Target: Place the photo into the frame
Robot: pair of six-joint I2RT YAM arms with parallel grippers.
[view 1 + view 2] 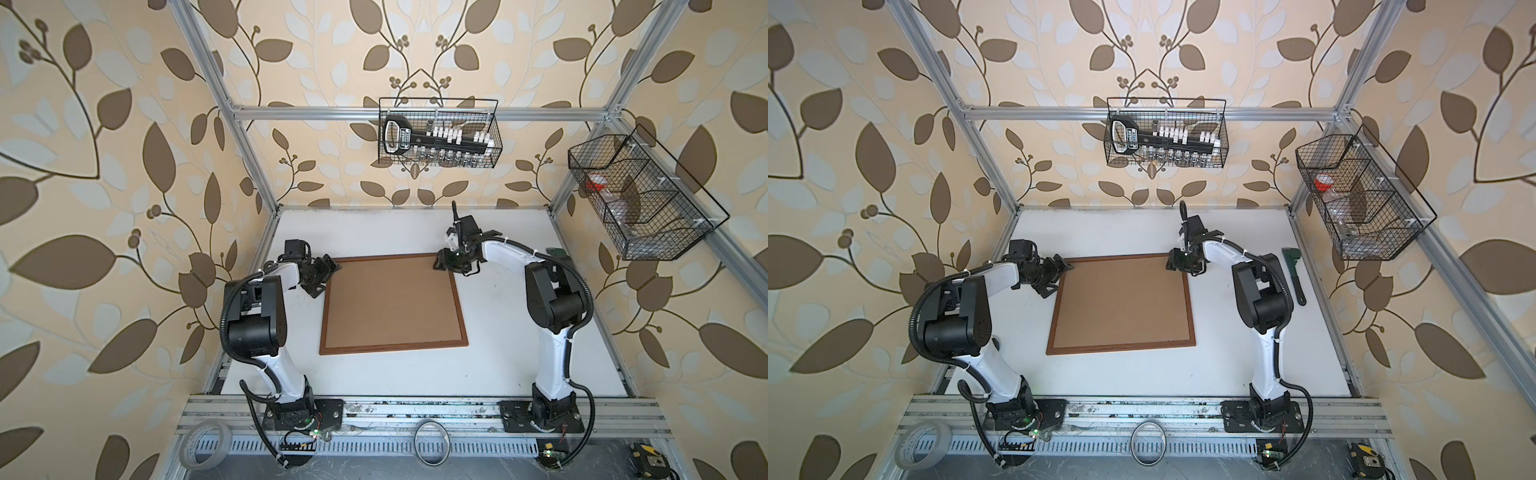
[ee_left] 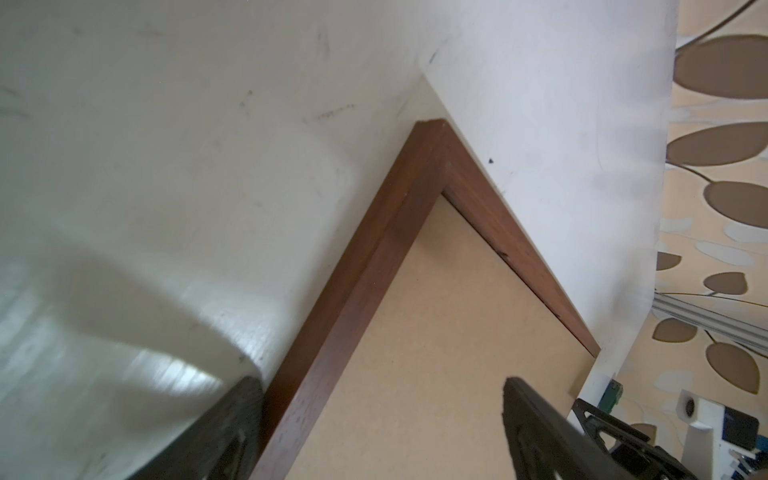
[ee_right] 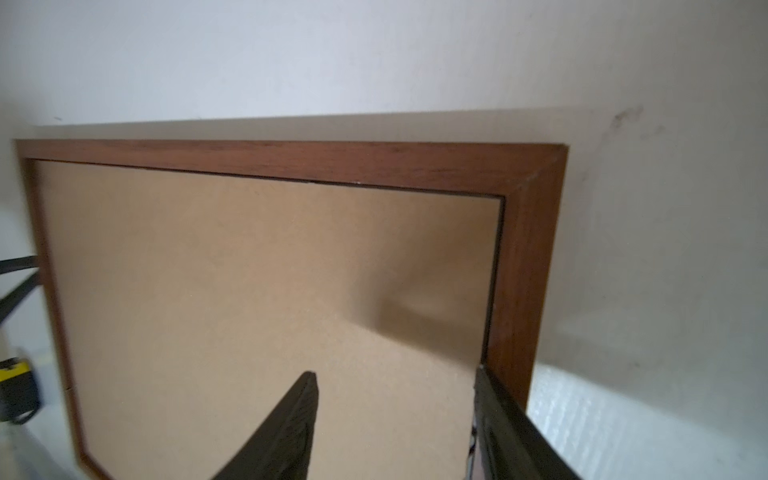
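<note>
Leaf-patterned wallpaper in tan and brown lines the walls behind an aluminium extrusion cage. Below it lies a flat, matte white table (image 1: pixel 498 332) (image 1: pixel 1225 370), scuffed with faint grey marks.

The frame (image 1: pixel 392 350) (image 1: pixel 1121 349) lies flat near the middle of the table, slightly skewed to its edges. It is a large rectangle with a thin reddish-brown wooden border, mitred at the corners and smooth-grained in both wrist views (image 2: pixel 374 270) (image 3: pixel 528 270). A plain brown backing board (image 1: pixel 392 299) (image 1: pixel 1121 299) with a dull fibrous face fills it. A thin dark gap runs between the board (image 3: pixel 249 270) and the border along the far and right sides.

Bare table shows on all four sides of the frame, most of it toward the right edge. Two black wire baskets (image 1: pixel 438 133) (image 1: pixel 640 199) hang above the table. A green pipe wrench (image 1: pixel 1293 278) lies by the table's right edge, well apart from the frame.

The left gripper (image 1: pixel 326 277) (image 1: pixel 1059 276) (image 2: pixel 380 386) sits at the far left corner, jaws spread wide and holding nothing. One finger is outside the border over the table, the other over the board. The right gripper (image 1: pixel 446 259) (image 1: pixel 1177 262) (image 3: pixel 395 374) is at the far right corner, jaws parted and empty. One fingertip is above the board and the other at the seam beside the border; whether it touches cannot be told.
</note>
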